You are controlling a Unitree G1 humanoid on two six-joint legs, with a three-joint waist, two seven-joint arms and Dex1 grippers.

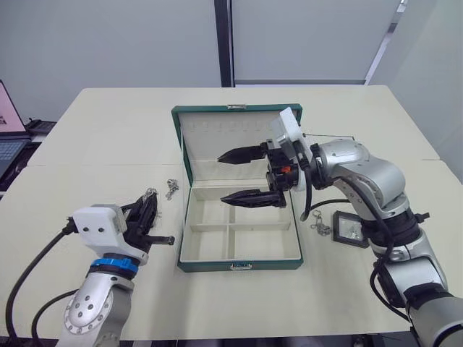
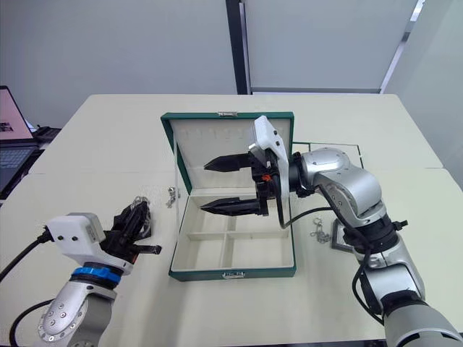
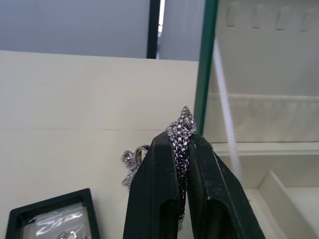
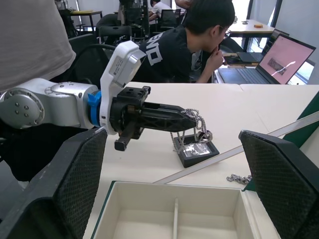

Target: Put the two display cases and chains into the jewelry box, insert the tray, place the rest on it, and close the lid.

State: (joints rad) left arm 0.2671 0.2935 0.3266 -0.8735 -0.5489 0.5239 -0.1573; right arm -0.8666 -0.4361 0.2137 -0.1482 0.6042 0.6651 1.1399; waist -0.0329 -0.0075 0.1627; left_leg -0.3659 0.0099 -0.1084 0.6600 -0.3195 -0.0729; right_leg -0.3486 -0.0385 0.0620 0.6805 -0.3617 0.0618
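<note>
The dark green jewelry box (image 1: pixel 239 266) sits open in the middle of the pale bench (image 1: pixel 116 130), its cream-lined lid (image 1: pixel 217 144) standing upright at the back with a row of small hooks, its four cream compartments bare. Over the box's rear compartments hangs the right gripper (image 1: pixel 242 175), its two black ribbed fingers spread wide apart with nothing between them. To the left of the box, the left gripper (image 3: pixel 182 149) is clenched tight on a silver link chain (image 3: pixel 182 130), a knot of shiny box links poking out past the smooth black fingertips and more chain trailing below. Just left of the box's back corner, a second small chain (image 1: pixel 172 189) lies crumpled on the bench. Right of the box, a square black-framed display case (image 1: pixel 351 228) lies flat, with another loose chain (image 1: pixel 319 225) between it and the box wall. Near the left gripper, another display case (image 4: pixel 198 150) rests on the bench, its clear window showing something silvery.
</note>
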